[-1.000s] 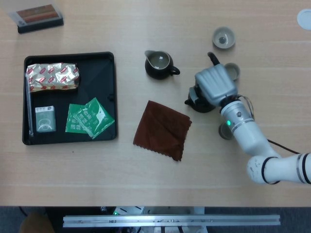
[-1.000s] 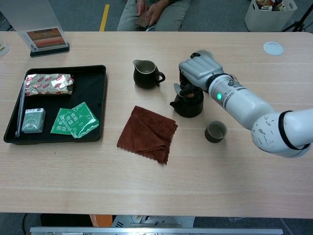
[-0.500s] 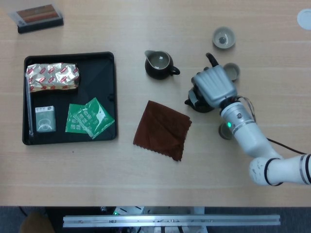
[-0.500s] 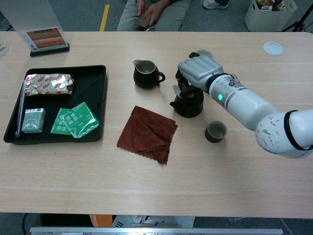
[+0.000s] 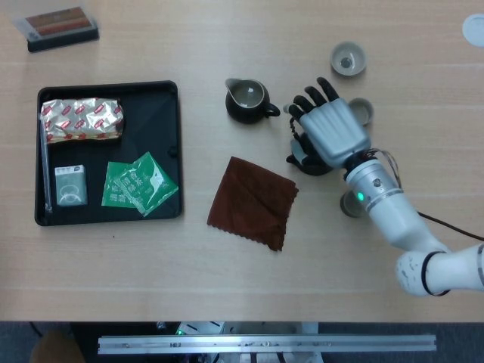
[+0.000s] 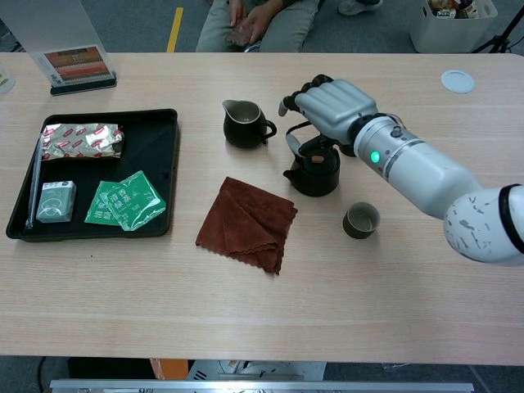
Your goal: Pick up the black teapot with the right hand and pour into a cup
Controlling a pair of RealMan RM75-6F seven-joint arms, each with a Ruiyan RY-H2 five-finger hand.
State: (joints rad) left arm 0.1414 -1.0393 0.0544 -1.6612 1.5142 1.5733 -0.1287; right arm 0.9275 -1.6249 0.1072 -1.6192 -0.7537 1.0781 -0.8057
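Near the middle right of the table, the black teapot is sitting upright on the wood, just right of the brown cloth and below the dark pitcher. Over it, the right hand is hovering with its fingers spread apart and reaching toward the pitcher side; it is holding nothing. In the chest view the palm is hanging above the lid with a gap showing between them, though whether the thumb is brushing the pot's far side cannot be told, since the hand is covering most of the pot in the head view.

Judging by this, the hand has just let go of the pot: the teapot is no longer gripped, not lifted, and nothing is being poured. Three cups are waiting nearby: a dark one just in front of the forearm, one touching or nearly touching the hand's outer edge, and a pale one further back. None is showing any visible liquid.

Left to do, by the look of it: drawing the opened hand away from the pot, which stays on the table. The left hand is not appearing in either view.
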